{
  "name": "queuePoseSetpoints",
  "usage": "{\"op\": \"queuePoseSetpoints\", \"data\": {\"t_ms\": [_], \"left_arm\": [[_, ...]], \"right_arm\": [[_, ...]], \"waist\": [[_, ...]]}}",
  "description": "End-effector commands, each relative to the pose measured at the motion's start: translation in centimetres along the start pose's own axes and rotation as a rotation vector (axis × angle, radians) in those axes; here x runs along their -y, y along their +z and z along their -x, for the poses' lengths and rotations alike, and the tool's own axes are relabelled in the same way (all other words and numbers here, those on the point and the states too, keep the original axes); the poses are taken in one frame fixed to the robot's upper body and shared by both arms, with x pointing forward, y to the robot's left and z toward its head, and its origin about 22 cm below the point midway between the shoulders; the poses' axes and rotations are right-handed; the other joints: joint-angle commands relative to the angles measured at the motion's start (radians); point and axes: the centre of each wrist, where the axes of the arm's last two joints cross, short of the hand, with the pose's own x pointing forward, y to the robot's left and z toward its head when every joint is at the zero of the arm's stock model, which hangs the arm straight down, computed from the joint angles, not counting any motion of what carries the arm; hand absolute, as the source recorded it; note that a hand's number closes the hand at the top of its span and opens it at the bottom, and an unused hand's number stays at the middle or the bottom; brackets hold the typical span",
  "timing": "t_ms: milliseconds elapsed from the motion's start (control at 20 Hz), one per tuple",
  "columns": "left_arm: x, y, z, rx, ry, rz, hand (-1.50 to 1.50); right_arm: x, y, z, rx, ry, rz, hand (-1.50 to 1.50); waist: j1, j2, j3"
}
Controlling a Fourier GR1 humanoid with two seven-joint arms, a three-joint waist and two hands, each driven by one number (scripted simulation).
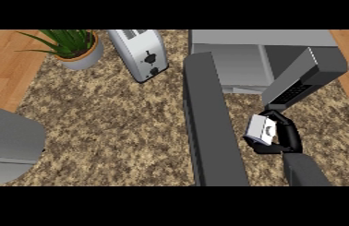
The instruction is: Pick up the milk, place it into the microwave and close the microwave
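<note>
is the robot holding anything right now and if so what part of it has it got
Yes. The right hand is curled round the milk carton, gripping its sides, in front of the open microwave. No left hand shows.

Speckled brown counter — grey microwave

A speckled brown stone counter carries a potted plant at the far left, a silver toaster just beside it, and a grey microwave with its door swung open at the far right.
</note>
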Motion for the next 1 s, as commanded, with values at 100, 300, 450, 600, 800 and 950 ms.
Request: {"op": "queuePoseSetpoints", "data": {"t_ms": [100, 300, 450, 600, 800, 950], "left_arm": [[-0.8, 0.2, -0.4, 0.005, -0.01, -0.005, -1.5], [0.1, -0.2, 0.1, -0.008, -0.004, -0.037, -1.5], [-0.4, 0.7, -0.6, -0.006, -0.006, -0.03, -1.5], [-0.6, 1.0, 0.6, -0.009, -0.026, -0.051, -1.5], [-1.7, 1.5, -1.3, -0.014, -0.018, -0.03, -1.5], [-1.6, 1.3, -0.1, -0.011, -0.006, -0.041, -1.5]], "right_arm": [[1.1, -1.5, -0.6, 0.103, -0.157, -0.121, 1.5], [-2.2, -3.7, -1.8, 0.111, -0.212, -0.184, 1.5], [-1.0, -4.6, -3.3, 0.146, -0.144, -0.175, 1.5], [-3.0, -4.9, -4.6, 0.153, -0.15, -0.156, 1.5], [-6.6, -8.4, -7.0, 0.147, -0.123, -0.11, 1.5], [-8.3, -11.0, -9.0, 0.156, -0.082, -0.11, 1.5]], "waist": [[-0.014, -0.005, -0.001], [-0.028, -0.009, -0.003], [-0.03, -0.012, -0.003], [-0.03, -0.012, -0.004], [-0.023, -0.011, -0.003], [-0.023, -0.009, -0.003]]}}
